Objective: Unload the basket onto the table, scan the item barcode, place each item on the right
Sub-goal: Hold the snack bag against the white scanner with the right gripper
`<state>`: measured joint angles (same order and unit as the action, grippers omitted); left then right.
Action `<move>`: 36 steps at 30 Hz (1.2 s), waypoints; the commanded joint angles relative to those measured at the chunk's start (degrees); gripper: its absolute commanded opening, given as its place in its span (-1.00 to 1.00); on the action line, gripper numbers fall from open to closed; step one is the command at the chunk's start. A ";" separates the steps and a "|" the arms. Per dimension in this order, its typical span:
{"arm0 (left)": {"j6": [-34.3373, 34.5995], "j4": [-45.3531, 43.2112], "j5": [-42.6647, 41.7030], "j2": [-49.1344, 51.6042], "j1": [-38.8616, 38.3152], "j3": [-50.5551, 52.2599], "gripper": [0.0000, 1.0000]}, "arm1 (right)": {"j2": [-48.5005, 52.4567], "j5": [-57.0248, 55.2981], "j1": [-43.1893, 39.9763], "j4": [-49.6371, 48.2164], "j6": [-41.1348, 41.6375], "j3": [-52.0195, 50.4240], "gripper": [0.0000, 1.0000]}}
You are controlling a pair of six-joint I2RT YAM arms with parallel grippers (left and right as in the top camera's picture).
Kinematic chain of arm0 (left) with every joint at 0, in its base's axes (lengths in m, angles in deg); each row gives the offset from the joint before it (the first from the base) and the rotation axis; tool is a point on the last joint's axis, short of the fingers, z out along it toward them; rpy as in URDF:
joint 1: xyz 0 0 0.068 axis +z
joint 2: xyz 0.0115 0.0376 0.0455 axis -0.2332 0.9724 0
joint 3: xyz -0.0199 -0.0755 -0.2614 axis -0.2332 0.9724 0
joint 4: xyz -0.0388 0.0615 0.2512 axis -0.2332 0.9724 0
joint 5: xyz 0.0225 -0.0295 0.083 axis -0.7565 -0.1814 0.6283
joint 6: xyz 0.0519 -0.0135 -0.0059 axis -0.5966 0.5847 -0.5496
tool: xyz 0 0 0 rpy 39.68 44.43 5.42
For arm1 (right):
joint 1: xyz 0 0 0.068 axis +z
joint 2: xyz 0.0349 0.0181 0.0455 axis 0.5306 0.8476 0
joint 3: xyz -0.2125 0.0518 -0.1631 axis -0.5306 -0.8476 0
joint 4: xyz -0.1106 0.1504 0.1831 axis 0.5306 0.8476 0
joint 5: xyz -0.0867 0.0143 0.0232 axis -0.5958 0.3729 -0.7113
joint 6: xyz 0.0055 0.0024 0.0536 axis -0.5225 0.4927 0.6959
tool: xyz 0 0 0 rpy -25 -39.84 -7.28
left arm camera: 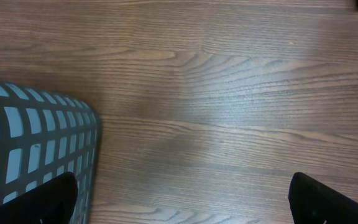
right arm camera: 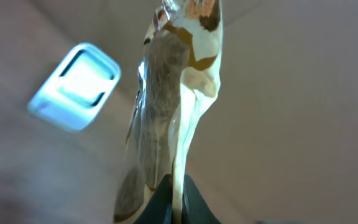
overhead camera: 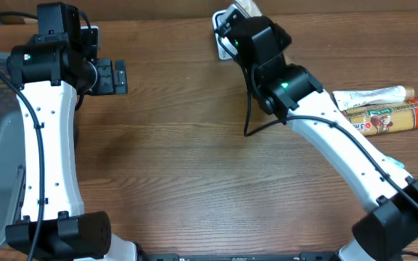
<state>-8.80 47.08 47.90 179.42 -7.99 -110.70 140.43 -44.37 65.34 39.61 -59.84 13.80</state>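
- R gripper (right arm camera: 173, 198): on your wrist cam both fingers are pinched together on the near edge of a clear plastic packet (right arm camera: 166, 93). It has brown contents and a white-and-tan printed patch at the far end.
- Packet pos: it sticks straight out from the fingers. Overhead puts that gripper at the far-centre of the table (left arm camera: 229, 93). Can't tell if the packet's far end touches the wood.
- Scanner (right arm camera: 73, 87): pale blue-white rounded box, just beside the packet on its left in the R wrist view, w/ a gap between them. The pic is blurry, so you can't make out a barcode.
- L gripper (left arm camera: 182, 205): jaws wide apart over bare wood at the far-left of the table, well apart from the packet.
- Grey mesh basket (left arm camera: 36, 155): its corner sits by the fingertip at lower left of the L wrist view. Overhead shows it at the table's left edge.
- R side of table: white tube (overhead camera: 372, 94) & red-and-tan pack (overhead camera: 387, 117) lie side by side, close together, beside the R arm and well apart from both grippers.
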 commanded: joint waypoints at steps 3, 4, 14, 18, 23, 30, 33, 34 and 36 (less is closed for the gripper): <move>-1.07 -0.24 0.33 0.35 -0.04 -1.07 0.99 | 4.83 -2.64 -1.14 -11.43 -15.17 1.42 -0.93; -1.09 -0.24 0.33 0.35 -0.04 -1.07 0.99 | 5.92 -2.67 -1.27 -14.36 -17.40 1.42 -0.92; -1.09 -0.24 0.33 0.35 0.07 -1.07 0.99 | 15.61 -2.14 -3.41 -27.56 -31.04 1.42 -0.93; -1.09 -0.22 0.33 0.35 0.07 -1.07 0.99 | 17.75 -1.33 -3.80 -28.98 -31.17 1.42 -0.93; -1.07 -0.24 0.33 0.35 0.07 -1.07 0.99 | 18.29 -0.90 -3.80 -28.81 -31.21 1.42 -0.92; -1.09 -0.26 0.33 0.35 0.07 -1.07 0.99 | 18.29 -0.90 -3.74 -24.48 -31.17 1.36 -0.93; -1.09 -0.22 0.33 0.35 0.07 -1.07 0.99 | 18.29 -0.92 -3.74 -23.47 -30.95 1.36 -0.92; -1.07 -0.24 0.33 0.35 0.07 -1.07 0.99 | 18.29 -0.92 -3.76 -23.63 -30.95 1.36 -0.93; -1.07 -0.24 0.33 0.35 0.07 -1.07 0.99 | 18.29 -0.92 -3.76 -24.04 -30.97 1.36 -0.93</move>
<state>-8.80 47.08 47.90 179.42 -7.99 -110.70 159.12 -45.35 61.67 16.46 -90.99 13.94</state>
